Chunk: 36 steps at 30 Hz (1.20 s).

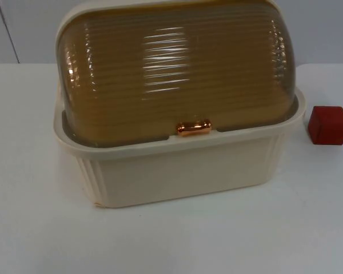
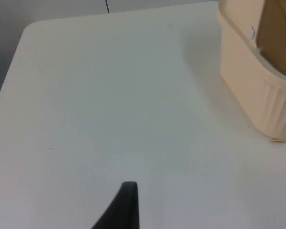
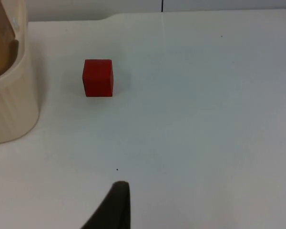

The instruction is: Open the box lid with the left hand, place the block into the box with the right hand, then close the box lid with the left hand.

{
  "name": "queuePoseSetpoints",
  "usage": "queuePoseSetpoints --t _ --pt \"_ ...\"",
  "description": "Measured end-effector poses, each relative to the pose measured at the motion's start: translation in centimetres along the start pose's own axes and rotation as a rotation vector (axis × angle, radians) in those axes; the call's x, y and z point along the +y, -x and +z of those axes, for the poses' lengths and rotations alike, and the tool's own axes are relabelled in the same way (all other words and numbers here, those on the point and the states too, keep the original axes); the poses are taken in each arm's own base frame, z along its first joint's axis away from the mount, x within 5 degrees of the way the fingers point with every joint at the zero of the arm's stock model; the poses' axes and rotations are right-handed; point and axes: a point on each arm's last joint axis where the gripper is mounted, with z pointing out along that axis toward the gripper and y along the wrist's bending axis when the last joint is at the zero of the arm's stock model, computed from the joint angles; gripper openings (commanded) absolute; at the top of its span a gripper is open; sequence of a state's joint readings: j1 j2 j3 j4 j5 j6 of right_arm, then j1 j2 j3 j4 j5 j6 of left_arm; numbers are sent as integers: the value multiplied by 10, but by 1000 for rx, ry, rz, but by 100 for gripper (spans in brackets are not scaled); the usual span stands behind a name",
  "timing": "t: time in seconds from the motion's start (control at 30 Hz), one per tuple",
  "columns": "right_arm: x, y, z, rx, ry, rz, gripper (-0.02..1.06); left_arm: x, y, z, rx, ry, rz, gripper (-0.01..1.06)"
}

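Cream box (image 1: 177,165) sits on the bench (image 1: 40,228), amber lid (image 1: 177,74) down, handle (image 1: 194,128) forward for the left end effector (image 2: 126,210) — both grippers open. Red block (image 1: 328,124) lies beside the box, before the right end effector (image 3: 115,207).

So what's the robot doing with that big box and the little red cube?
Nothing is being handled yet. The cream box sits on the white table with its amber ribbed lid shut, copper handle at the front. The red block stands on the table beside the box, apart from it. Both arms wait: the left gripper's fingertip and the right gripper's fingertip hang above bare table.
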<state>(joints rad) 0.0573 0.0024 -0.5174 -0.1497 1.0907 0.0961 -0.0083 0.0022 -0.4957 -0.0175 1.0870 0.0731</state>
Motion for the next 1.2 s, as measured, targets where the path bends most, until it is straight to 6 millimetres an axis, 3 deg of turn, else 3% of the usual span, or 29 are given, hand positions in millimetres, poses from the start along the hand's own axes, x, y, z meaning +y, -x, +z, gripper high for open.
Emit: queuePoseSetpoints --t 0.27,0.43,0.57,0.6,0.77,0.83,0.97,1.0,1.17,1.2 --pt "-1 4 -5 -14 0 12 100 0 4 -5 -10 3 -14 104" --pt "-2 21 -20 -47 0 27 100 4 24 -13 -16 30 -5 104" --pt "-2 51 -27 -49 1 32 100 9 56 -17 -81 66 13 104" --pt "-2 51 -27 -49 1 32 100 9 56 -17 -81 66 13 104" --pt "-1 100 -28 -111 5 28 100 14 108 -20 -211 99 32 104" --pt "-1 111 -27 -124 0 23 100 15 119 -21 -237 101 34 104" --pt "-1 153 -18 -181 -29 -4 100 17 159 -14 -276 104 40 104" --pt "-1 153 -18 -181 -29 -4 100 17 159 -14 -276 104 40 104" --pt "3 201 4 -257 -30 -28 100 20 197 11 -252 100 43 104" --pt "3 201 4 -257 -30 -28 100 20 197 11 -252 100 43 104"
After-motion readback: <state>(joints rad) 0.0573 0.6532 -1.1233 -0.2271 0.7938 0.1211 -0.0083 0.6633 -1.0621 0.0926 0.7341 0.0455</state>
